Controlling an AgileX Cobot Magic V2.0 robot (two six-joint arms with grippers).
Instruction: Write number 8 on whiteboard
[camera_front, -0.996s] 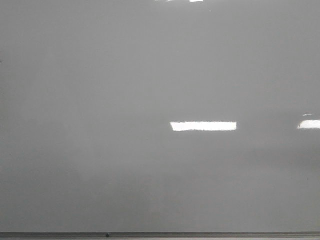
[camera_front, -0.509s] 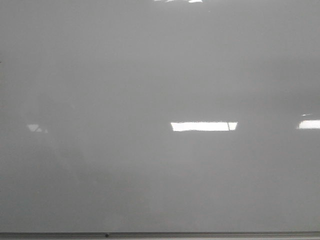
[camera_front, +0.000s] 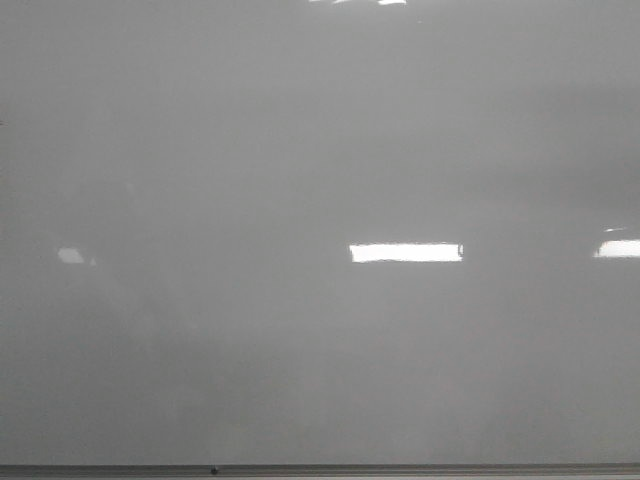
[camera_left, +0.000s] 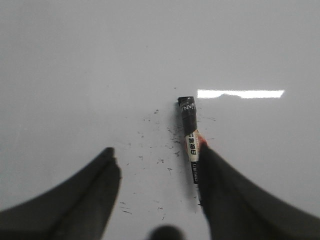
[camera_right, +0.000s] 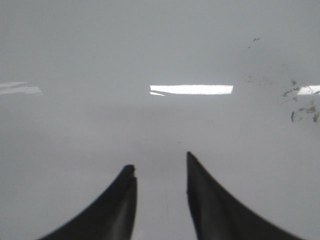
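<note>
The whiteboard (camera_front: 300, 150) fills the front view as a glossy pale grey surface, and neither arm shows there. The number 8 is out of view. In the left wrist view a black marker with a white label (camera_left: 189, 130) lies flat on the whiteboard (camera_left: 75, 60). My left gripper (camera_left: 157, 150) is open and wide, and one finger (camera_left: 225, 190) touches or covers the marker's near end. My right gripper (camera_right: 159, 161) is open over bare whiteboard (camera_right: 150, 45) with nothing between its fingers.
A thin grey metal edge (camera_front: 400, 469) runs along the bottom of the board. Bright rectangular light reflections (camera_front: 405, 252) lie on the surface. Small black ink specks (camera_left: 160, 161) dot the board round the marker, and more specks (camera_right: 302, 107) show in the right wrist view.
In the front view a small bright reflection has appeared at the left, then shrunk. The central reflection has become slightly narrower. A faint shadow has spread over the upper right of the board.
</note>
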